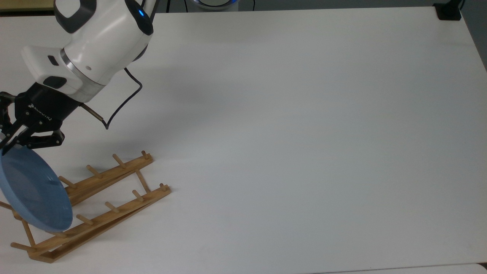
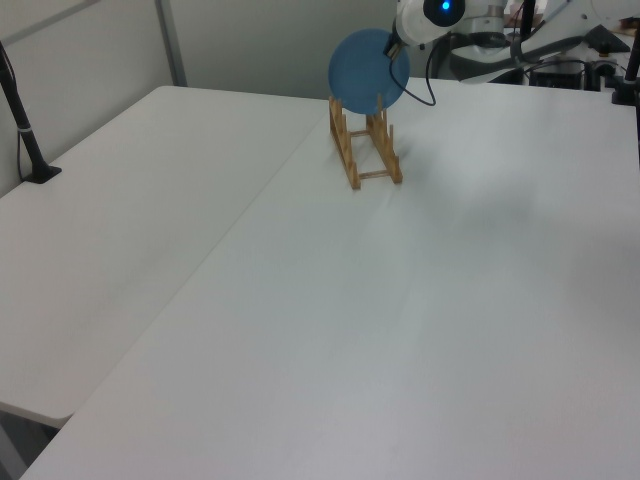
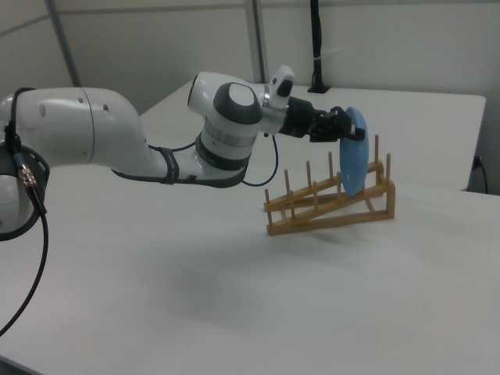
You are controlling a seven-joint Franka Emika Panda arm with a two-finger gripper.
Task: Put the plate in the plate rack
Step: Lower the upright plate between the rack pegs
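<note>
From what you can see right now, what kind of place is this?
Probably a robot lab or test room. A robot arm stands on plain white tables, bare but for a wooden plate rack and the blue plate its gripper holds, with grey partition walls behind.

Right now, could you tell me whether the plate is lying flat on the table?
No. In the right view the plate stands on edge, gripped at its rim by the gripper above the plate rack.

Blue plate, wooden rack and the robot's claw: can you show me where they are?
plate (image 1: 32,192), top view, middle of its blue face.
plate rack (image 3: 336,207), right view, sloping wooden rail.
gripper (image 3: 349,131), right view, fingertips at the plate's top edge.
</note>
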